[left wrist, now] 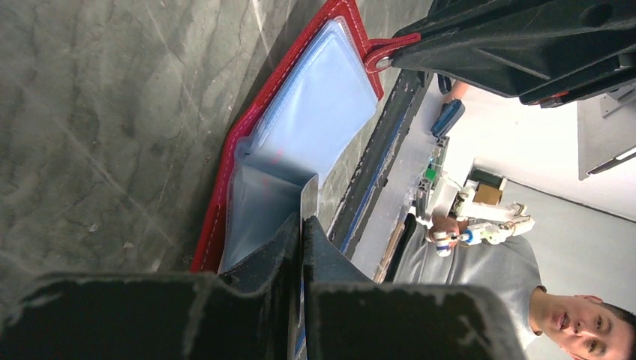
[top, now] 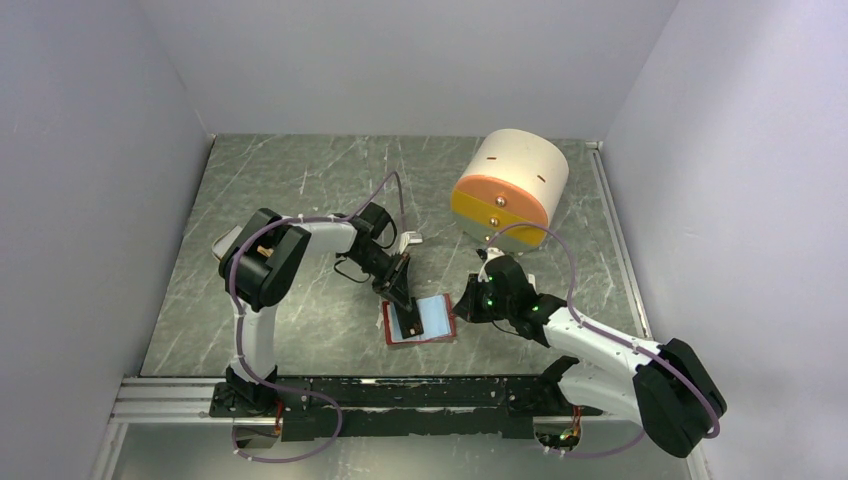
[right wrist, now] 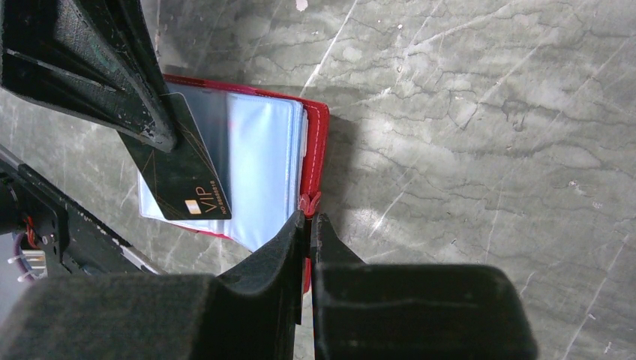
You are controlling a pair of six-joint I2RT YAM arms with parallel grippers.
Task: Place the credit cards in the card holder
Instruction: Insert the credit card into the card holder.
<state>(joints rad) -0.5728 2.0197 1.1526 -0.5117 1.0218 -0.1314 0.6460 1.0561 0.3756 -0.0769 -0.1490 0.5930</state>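
Your wallet [top: 437, 316] lies open and flat on the desk [top: 300, 200], near the front edge between the two arms. In the top view its long axis runs left to right and its fold runs near to far. The pale blue pockets face up, and the snap tab points right, toward your right hand [right wrist: 309, 221]. That hand's fingers are together, clamped on the red edge right at the tab. Your left hand [left wrist: 302, 225] is pinched shut on one end of the card [right wrist: 180, 176], which is black with "VIP" in gold. The card lies at a shallow tilt, nearly flat. Its long axis slants down from the fingers, and its free end points at the left half of the wallet, by the fold. From the left wrist you see the card only edge-on, as a thin grey strip meeting the pockets. You cannot tell from any view whether its leading edge has slipped into a pocket or only rests on top. The left fingers cover the held end, and the top view shows the rest as a black rectangle. The glossy sleeves make it hard to tell whether the pockets already hold anything. The near corner of the wallet is cut off behind your right fingers. The cylinder [top: 510, 185] stands well apart at the back right.
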